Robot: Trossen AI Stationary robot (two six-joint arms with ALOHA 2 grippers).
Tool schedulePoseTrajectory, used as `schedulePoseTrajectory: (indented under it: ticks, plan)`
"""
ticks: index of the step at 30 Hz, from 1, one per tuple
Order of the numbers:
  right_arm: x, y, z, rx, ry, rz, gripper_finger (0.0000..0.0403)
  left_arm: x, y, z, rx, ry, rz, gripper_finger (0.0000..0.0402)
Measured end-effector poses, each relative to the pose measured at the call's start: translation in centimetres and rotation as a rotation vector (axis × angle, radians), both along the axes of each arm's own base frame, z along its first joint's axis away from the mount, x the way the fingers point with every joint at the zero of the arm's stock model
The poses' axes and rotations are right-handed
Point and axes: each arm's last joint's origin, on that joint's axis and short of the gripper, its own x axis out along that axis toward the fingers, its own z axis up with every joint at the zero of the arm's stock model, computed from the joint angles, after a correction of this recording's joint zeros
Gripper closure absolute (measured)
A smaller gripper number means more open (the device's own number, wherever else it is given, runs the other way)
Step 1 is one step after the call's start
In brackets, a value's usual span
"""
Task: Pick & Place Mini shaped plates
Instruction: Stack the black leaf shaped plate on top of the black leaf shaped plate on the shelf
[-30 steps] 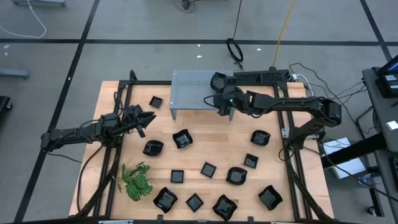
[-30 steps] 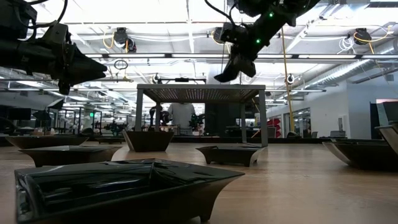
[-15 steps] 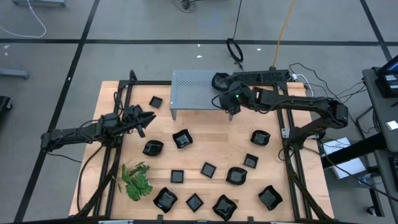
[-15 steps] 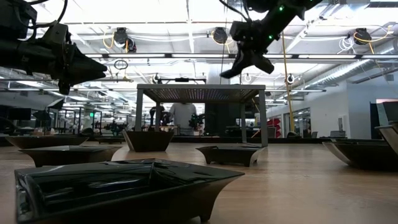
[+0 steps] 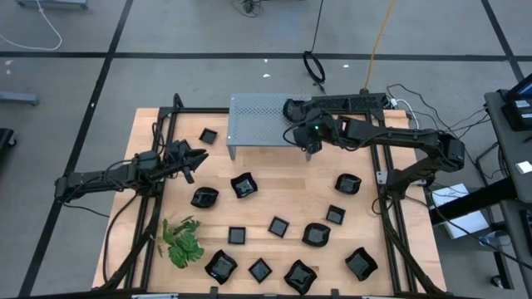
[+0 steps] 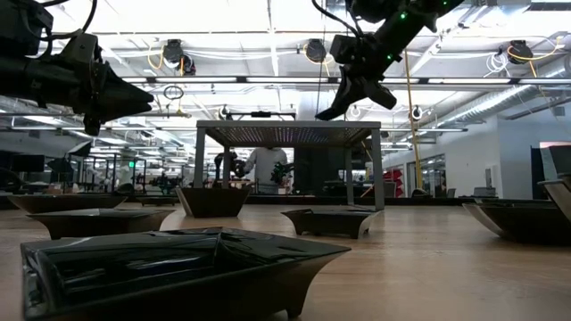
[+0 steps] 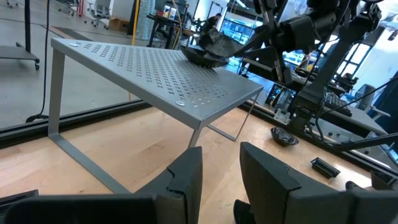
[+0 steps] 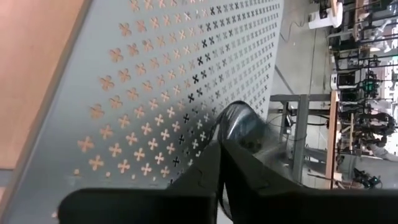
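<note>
Several glossy black mini plates sit on their bases across the wooden table. One more black plate is at the right end of the grey perforated stand, and my right gripper is shut on it. The left wrist view shows that plate low over the stand's top. My left gripper hangs open above the table's left side, left of the stand, touching nothing. Its fingers show in the left wrist view with a gap between them. My right gripper pinches the plate's rim between its two fingers, on the side that faces the table's near edge. The fingers slant down from the near right. The plate's underside is at the stand's top; whether it rests there I cannot tell.
A green leafy sprig lies near the table's front left. Plates crowd the near half, with one small plate left of the stand. Black frame rails run along both table sides. People stand in the room beyond the far edge.
My right gripper, still shut on the plate, shifted a little toward the table's right over the stand's right end, rising slightly and then dipping back toward the stand's top. The left arm kept still.
</note>
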Motion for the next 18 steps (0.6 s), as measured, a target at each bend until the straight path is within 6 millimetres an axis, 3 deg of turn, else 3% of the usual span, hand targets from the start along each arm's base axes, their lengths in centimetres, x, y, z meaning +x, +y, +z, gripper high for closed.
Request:
schedulePoseTrajectory:
  ticks: [10, 18]
  plan:
    - [0.3, 0.1, 0.4, 0.028, -0.09, -0.035, 0.0322, 0.0, 0.0, 0.0, 0.0, 0.0, 0.0, 0.0291]
    - [0.7, 2.4, 1.2, 0.059, -0.169, 0.006, 0.0306, 0.0, 0.0, 0.0, 0.0, 0.0, 0.0, 0.0291]
